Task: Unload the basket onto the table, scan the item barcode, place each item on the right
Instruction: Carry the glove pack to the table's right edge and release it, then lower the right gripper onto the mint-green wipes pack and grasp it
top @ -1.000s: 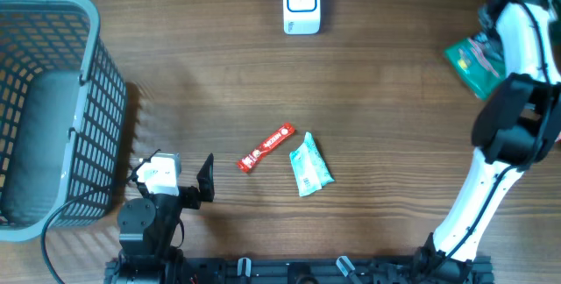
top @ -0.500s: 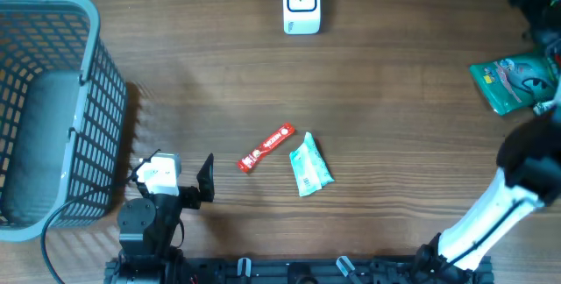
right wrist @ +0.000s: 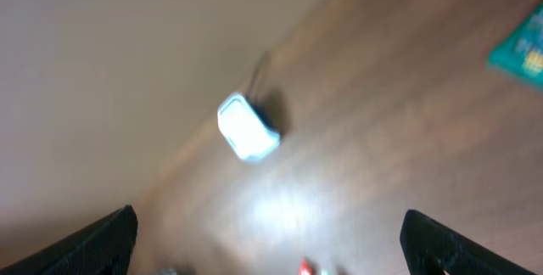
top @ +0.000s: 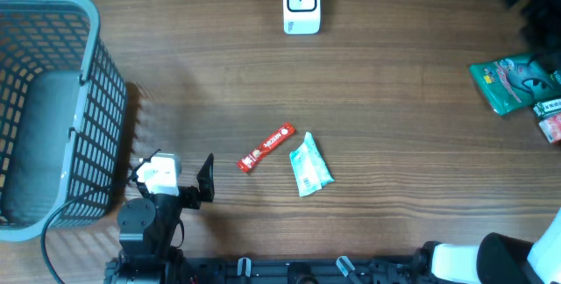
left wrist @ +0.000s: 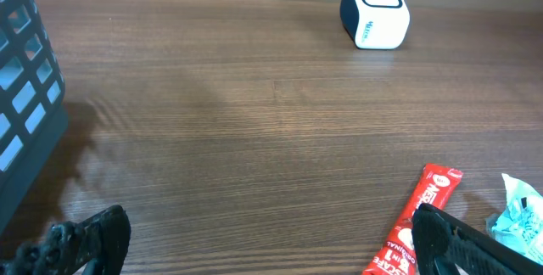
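Lying at the right edge of the tabletop (top: 394,100): a green packet (top: 511,82) is seen flat on the wood, with nothing gripping it. It is well apart from the scanner.
Beside it: a small red-and-white item (top: 550,124) is set just to its near side, partly cut off by the frame.
Scanner: a white barcode scanner (top: 301,3) is stood at the far middle of the tabletop, and nothing is held in front of it.
Middle items: a red stick packet (top: 267,147) is laid slantwise, and a pale green packet (top: 309,166) is just to its right. Whether the two touch cannot be told.
Basket: a grey-blue mesh basket (top: 88,74) is placed at the left edge.
Left hand (top: 181,177): it is held low at the near left, beside the basket. The fingers are spread wide and nothing is between them. In the left wrist view the red stick packet is seen beside the right finger.
Right hand (right wrist: 267,220): in the blurred right wrist view the fingers are spread wide, with nothing gripped. The hand is raised above the tabletop. The scanner is seen well ahead of it and a corner of the green packet is seen at the right edge of the frame.
Far right corner: a dark blurred shape is seen in the overhead view. It is the raised right hand.
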Controlling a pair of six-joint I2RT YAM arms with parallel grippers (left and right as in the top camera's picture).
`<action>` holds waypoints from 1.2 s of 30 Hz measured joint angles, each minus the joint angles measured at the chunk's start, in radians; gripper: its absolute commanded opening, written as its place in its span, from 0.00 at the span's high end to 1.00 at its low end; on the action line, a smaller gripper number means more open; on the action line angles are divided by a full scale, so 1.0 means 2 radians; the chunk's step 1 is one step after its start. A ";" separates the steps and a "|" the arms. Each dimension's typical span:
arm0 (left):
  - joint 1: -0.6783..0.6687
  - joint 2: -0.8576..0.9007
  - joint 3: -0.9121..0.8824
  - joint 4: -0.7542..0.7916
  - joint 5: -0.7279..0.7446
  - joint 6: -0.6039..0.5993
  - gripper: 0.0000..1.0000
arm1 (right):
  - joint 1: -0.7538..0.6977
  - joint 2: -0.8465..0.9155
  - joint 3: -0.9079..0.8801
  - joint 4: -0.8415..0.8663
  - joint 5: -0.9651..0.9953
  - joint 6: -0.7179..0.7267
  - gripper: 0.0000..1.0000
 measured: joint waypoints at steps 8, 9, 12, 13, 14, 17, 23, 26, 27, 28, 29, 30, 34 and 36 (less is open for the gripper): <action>0.000 0.000 0.000 0.000 0.000 0.000 0.00 | 0.171 0.001 -0.104 0.017 0.071 0.006 0.03; 0.000 0.000 0.000 0.000 0.000 0.000 0.00 | 0.192 0.001 -0.124 0.034 0.082 0.009 0.03; 0.000 0.000 0.000 0.000 0.000 0.000 0.00 | 0.250 0.002 -0.203 0.084 0.121 0.029 0.01; 0.000 0.000 0.000 0.000 0.000 0.000 0.00 | 0.266 0.002 -0.240 0.110 0.132 0.036 0.01; 0.000 0.000 0.000 0.000 0.000 0.000 0.00 | 0.277 0.003 -0.272 0.136 0.138 0.044 0.00; 0.000 0.000 0.000 0.000 0.000 0.000 0.00 | 0.298 0.004 -0.362 0.201 0.150 0.063 0.00; 0.000 0.000 0.000 0.000 0.000 0.000 0.00 | 0.310 0.004 -0.456 0.252 0.163 0.075 0.00; 0.000 0.000 0.000 0.000 0.000 0.000 0.00 | 0.310 0.004 -0.461 0.255 0.170 0.075 0.00; 0.000 0.000 0.000 0.000 0.000 0.000 0.00 | 0.310 0.004 -0.461 0.254 0.170 0.075 0.00; 0.000 0.000 0.000 0.000 0.000 0.000 0.00 | 0.309 0.004 -0.462 0.254 0.167 0.071 0.00; 0.000 0.000 0.000 0.000 0.000 0.000 0.00 | 0.309 0.004 -0.462 0.254 0.159 0.064 0.00; 0.000 0.000 0.000 0.000 0.000 0.000 0.00 | 0.309 0.004 -0.462 0.255 0.147 0.055 0.00; 0.000 0.000 0.000 0.000 0.000 0.000 0.00 | 0.309 0.007 -0.489 0.306 0.079 -0.020 0.01; 0.000 0.000 0.000 0.000 0.000 0.000 0.00 | 0.310 0.025 -0.521 0.343 0.027 -0.073 0.00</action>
